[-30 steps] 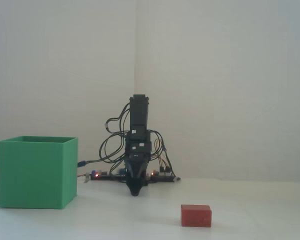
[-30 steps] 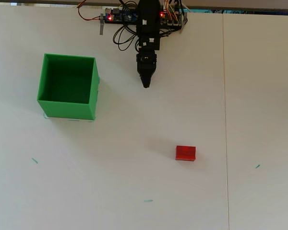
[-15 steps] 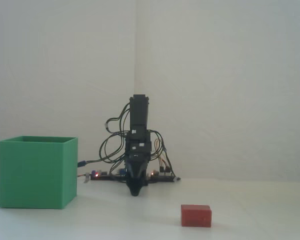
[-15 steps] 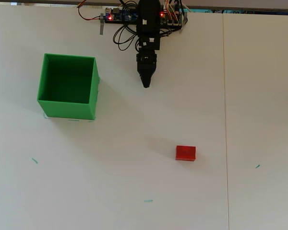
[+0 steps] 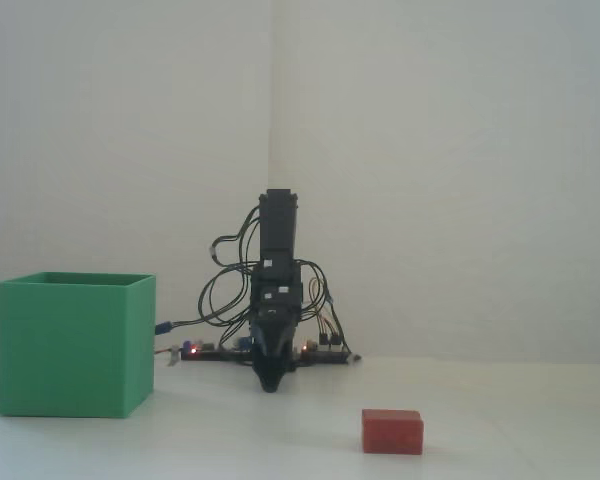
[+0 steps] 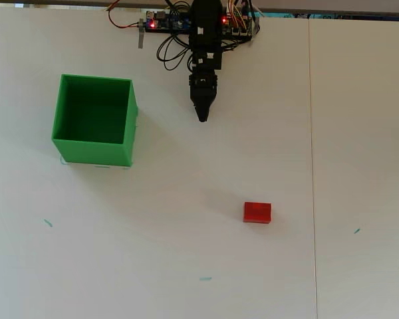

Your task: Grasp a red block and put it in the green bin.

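A: What does the setting look like?

B: A white table [image 6: 186, 266] set against pale walls that meet in a corner behind the arm [image 5: 277, 290]. The overhead view shows a thin seam running down the tabletop on the right, and a few small teal marks [image 6: 48, 222] scattered on the surface.

A: And the arm?

B: It is folded up over its base at the far edge, with black wires looped round it and red lights glowing on the circuit board [image 6: 163, 21] there. The gripper [image 6: 202, 117] points down at the table just in front of the base. Its fingers come to a single dark tip, pressed together with nothing between them (no gap shows from above or from the front).

A: Where is the red block?

B: The red block [image 6: 257, 212] lies flat on the open table, well apart from the gripper, nearer the front camera and to the right in the overhead view.

A: The green bin?

B: The green bin [image 6: 93, 151] stands upright at the left, open top up, its inside bare green, well apart from block and gripper.
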Controlling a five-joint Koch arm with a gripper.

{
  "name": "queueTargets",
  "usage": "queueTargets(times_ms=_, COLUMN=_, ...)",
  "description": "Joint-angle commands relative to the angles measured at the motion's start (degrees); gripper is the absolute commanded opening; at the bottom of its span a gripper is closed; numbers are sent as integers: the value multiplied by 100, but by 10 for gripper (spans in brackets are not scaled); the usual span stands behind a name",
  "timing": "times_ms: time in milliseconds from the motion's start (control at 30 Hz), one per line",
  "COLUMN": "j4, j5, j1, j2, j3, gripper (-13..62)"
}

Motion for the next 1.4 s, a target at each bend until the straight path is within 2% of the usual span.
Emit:
queueTargets(times_ms=0, j4=255, j5=132, j1=-53, j2=360, j3=334, gripper=351)
queueTargets(times_ms=133, j4=193, j5=141, j1=79, j2=299, j3=-70, gripper=348)
queueTargets(times_ms=267, j4=229, j5=-70, j1=334, j2=-158, j3=-1336, gripper=350)
queueTargets(times_ms=467, j4=3516, j5=-2593, j1=62, j2=-237, j3=-4386, gripper=348)
queueTargets(times_ms=633, j4=4113, j5=-2900, j1=-114, j2=-334, j3=-6170, gripper=345)
queueTargets(times_ms=867, j4=4201, j5=-3841, j1=-149, j2=-2320, j3=-8569, gripper=334)
queueTargets(times_ms=967, j4=4588, j5=-2206, j1=-167, j2=-2892, j3=-9105, gripper=335)
queueTargets(times_ms=1067, j4=4922, j5=-2065, j1=-343, j2=-3735, j3=-9791, gripper=338)
queueTargets(times_ms=1167, j4=6565, j5=-1925, j1=-457, j2=-4852, j3=-11479, gripper=339)
queueTargets(times_ms=1300, j4=8754, j5=-1731, j1=-527, j2=-6847, j3=-14774, gripper=340)
queueTargets(times_ms=1367, j4=8991, j5=-1731, j1=-650, j2=-7295, j3=-15284, gripper=339)
